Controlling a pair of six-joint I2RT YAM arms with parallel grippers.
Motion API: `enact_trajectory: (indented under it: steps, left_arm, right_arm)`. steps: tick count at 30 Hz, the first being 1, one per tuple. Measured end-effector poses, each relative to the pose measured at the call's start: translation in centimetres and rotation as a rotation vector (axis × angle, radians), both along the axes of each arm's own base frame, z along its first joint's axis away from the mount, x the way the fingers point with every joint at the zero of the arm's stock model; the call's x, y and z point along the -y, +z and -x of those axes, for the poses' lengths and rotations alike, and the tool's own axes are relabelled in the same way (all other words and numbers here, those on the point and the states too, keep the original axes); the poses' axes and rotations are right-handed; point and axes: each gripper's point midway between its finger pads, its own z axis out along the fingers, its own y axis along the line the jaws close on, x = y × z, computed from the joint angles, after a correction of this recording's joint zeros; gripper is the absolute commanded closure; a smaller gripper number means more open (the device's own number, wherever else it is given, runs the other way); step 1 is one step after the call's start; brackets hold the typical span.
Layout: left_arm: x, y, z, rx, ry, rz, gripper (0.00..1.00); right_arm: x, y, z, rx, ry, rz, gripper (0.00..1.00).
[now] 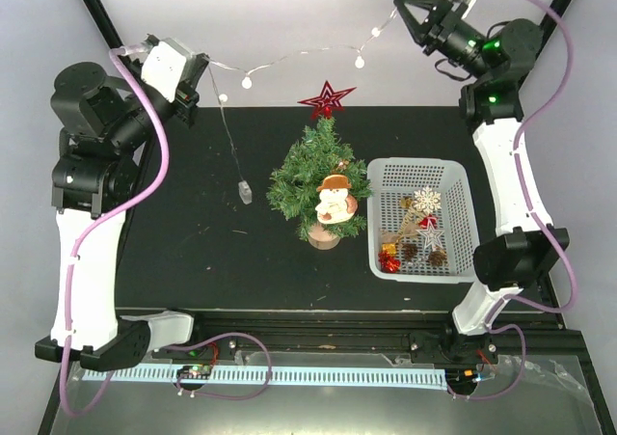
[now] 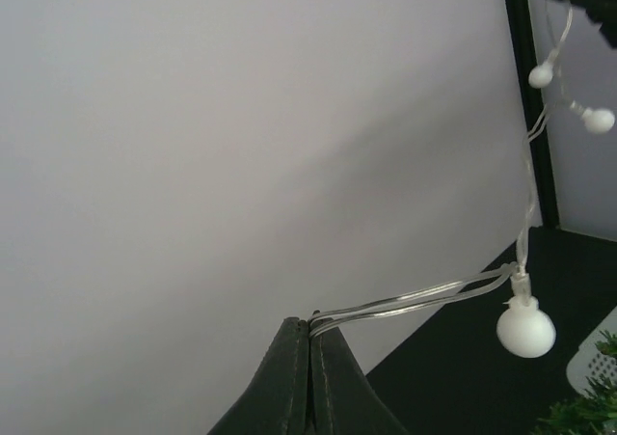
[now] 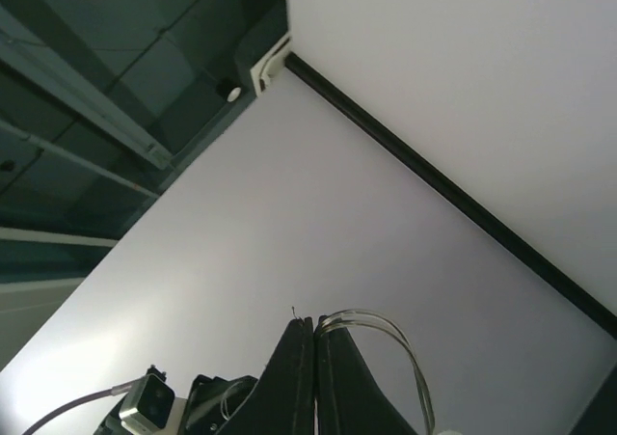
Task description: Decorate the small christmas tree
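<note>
Left gripper (image 2: 308, 327), above the worktop's (image 1: 193, 252) far-left corner, jaws clamped on the light string (image 1: 289, 61). Small christmas tree (image 1: 318, 179) upright mid-worktop, white basket (image 1: 415, 163) just beside it on the right. Right gripper (image 3: 310, 325), above the far-right corner, jaws clamped on the same string

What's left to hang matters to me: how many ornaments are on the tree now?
2: a red star atop the tree, a snowman on its near side. More may be hidden behind it.
</note>
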Motion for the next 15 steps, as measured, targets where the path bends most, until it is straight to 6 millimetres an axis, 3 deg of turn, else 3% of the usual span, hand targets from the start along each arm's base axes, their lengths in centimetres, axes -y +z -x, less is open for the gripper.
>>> enact_trajectory:
  steps: [7, 15]
  left_arm:
    - [1.0, -3.0, -2.0, -0.098, -0.077, 0.038, 0.99]
    - [1.5, -7.5, -3.1, -0.205, -0.117, 0.041, 0.99]
  right_arm:
    - [-0.4, -5.6, -2.2, -0.096, 0.011, 0.013, 0.99]
    - [-0.5, -7.6, 0.9, -0.062, 0.049, 0.035, 0.99]
